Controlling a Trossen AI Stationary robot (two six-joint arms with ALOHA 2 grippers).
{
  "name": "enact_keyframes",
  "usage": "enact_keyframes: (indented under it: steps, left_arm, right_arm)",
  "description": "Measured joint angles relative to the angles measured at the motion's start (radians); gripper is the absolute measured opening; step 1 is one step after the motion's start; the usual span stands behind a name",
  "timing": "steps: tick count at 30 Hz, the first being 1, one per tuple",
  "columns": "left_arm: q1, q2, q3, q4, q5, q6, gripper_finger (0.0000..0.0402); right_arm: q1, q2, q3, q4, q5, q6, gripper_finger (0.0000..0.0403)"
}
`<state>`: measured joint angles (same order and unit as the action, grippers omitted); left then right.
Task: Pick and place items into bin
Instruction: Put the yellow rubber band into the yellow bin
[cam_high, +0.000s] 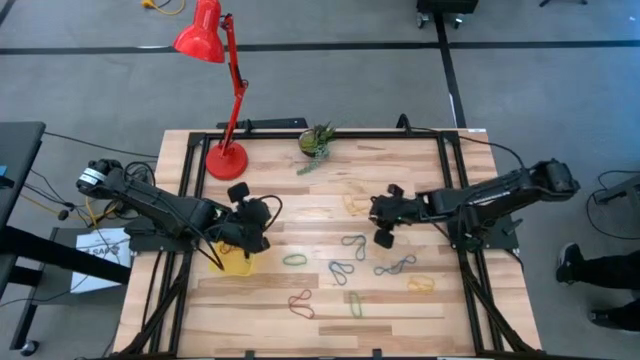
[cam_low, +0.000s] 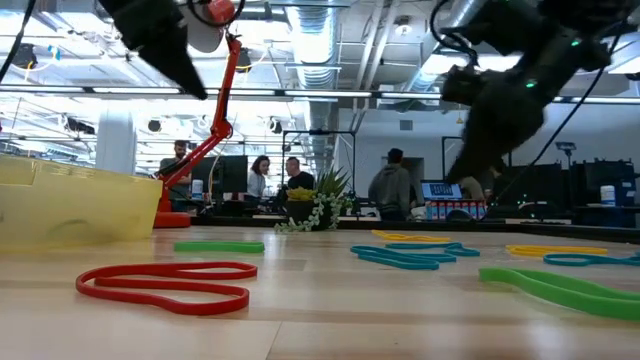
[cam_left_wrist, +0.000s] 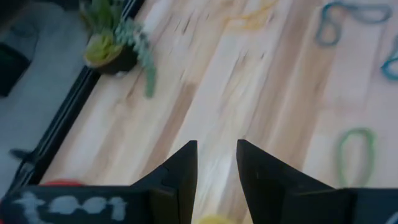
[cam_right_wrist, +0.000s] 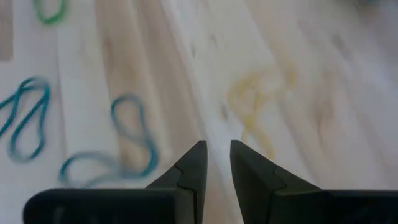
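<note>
Several rubber-band items lie flat on the wooden table: two yellow ones (cam_high: 355, 203), teal ones (cam_high: 353, 243) (cam_high: 343, 271), green ones (cam_high: 294, 260) (cam_high: 355, 304), a red one (cam_high: 301, 303) and a blue one (cam_high: 395, 266). The yellow bin (cam_high: 236, 263) stands at the table's left. My left gripper (cam_high: 252, 222) hangs open just above the bin's far side, with nothing between its fingers (cam_left_wrist: 216, 144). My right gripper (cam_high: 376, 214) is open and empty over the table's middle, right of one yellow item (cam_right_wrist: 252, 102), slanting down toward it.
A red lamp's base (cam_high: 226, 160) stands at the far left, and a small green plant (cam_high: 317, 141) sits at the far edge. People stand in the room behind the table (cam_low: 395, 185). Bare wood lies between the bin and the bands.
</note>
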<state>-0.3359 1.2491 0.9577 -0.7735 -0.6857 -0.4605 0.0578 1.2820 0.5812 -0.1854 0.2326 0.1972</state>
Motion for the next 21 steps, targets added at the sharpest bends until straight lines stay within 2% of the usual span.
enact_keyframes:
  steps: [6, 10, 15, 21]
  left_arm:
    - [0.000, 0.000, 0.000, 0.064, 0.035, 0.071, 0.0103]
    - [0.001, 0.000, 0.000, 0.063, 0.026, 0.102, 0.0103]
    - [0.002, 0.000, 0.000, 0.068, 0.028, 0.112, 0.0103]
    - [0.002, 0.000, 0.000, 0.068, 0.034, 0.112, 0.0103]
  right_arm:
    - [-0.070, 0.170, 0.000, 0.158, -0.003, -0.049, 0.0066]
    - [-0.116, 0.272, 0.002, 0.263, -0.048, -0.084, 0.0067]
    - [-0.166, 0.335, 0.033, 0.272, -0.055, -0.093, 0.0077]
    - [-0.191, 0.384, 0.047, 0.280, -0.119, -0.100, 0.0098]
